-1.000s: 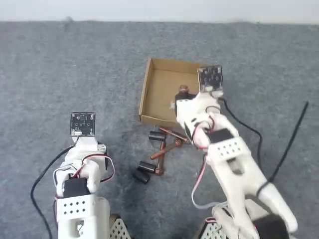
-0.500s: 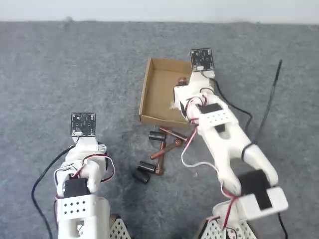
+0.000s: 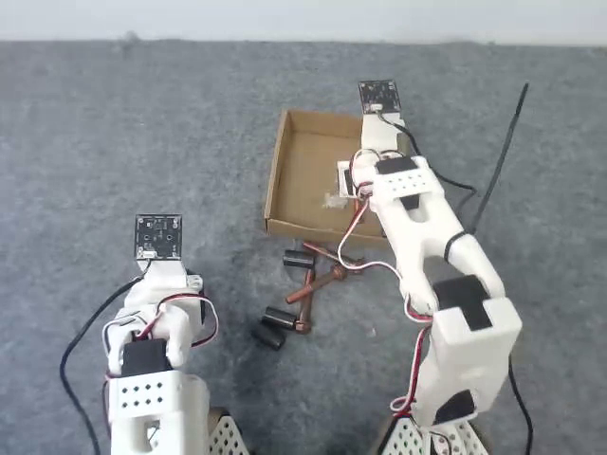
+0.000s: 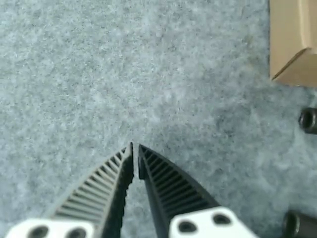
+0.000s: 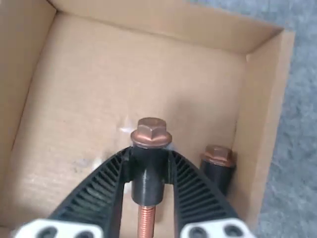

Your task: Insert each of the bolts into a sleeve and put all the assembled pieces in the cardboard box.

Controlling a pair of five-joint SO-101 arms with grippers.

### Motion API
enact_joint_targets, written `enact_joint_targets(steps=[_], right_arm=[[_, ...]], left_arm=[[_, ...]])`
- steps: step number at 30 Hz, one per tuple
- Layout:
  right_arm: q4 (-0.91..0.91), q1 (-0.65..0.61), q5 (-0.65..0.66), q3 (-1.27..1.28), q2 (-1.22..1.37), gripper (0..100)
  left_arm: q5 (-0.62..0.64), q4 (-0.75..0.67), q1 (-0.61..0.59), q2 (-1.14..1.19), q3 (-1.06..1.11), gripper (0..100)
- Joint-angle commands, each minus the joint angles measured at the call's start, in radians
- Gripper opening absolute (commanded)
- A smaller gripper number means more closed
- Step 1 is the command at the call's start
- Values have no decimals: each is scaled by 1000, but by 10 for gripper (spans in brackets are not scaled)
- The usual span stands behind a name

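Reaching toward 12 o'clock, the right arm (image 3: 408,204) stretches over the cardboard box (image 3: 277,180); the left arm (image 3: 152,332) sits folded at 8 o'clock. The right wrist view shows the right gripper (image 5: 147,157) clamped on a sleeved bolt (image 5: 150,134) inside the box, another assembled piece (image 5: 217,166) beside a wall. The left gripper (image 4: 135,148) has its jaws nearly together, empty. Loose bolts (image 3: 318,280) and sleeves (image 3: 298,258) lie at the box's 6 o'clock.

grey table cover (image 3: 142,123) fuzzy rough cloth, kinda carpet-like, cardboard box (image 5: 148,64) matt brown paperboard, bolt (image 5: 151,133) coppery metal, dull shine, sleeve (image 5: 147,176) matt black plastic, right gripper (image 5: 148,151) ribbed black plastic, loose bolts (image 3: 327,256) at box's 6 o'clock same coppery metal
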Motion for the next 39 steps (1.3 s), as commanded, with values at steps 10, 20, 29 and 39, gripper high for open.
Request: enact_joint_targets(steps=[10,20,29,39], right_arm=[[15,16,15,-89,7,139],[84,16,9,-68,-117,102],[476,-5,14,-68,-377,102],[734,-81,60,-29,-536,102]], left_arm=[[-8,-26,-5,-8,-10,12],[-8,-26,-5,-8,-10,12],[-8,-26,-5,-8,-10,12],[-8,-26,-5,-8,-10,12]])
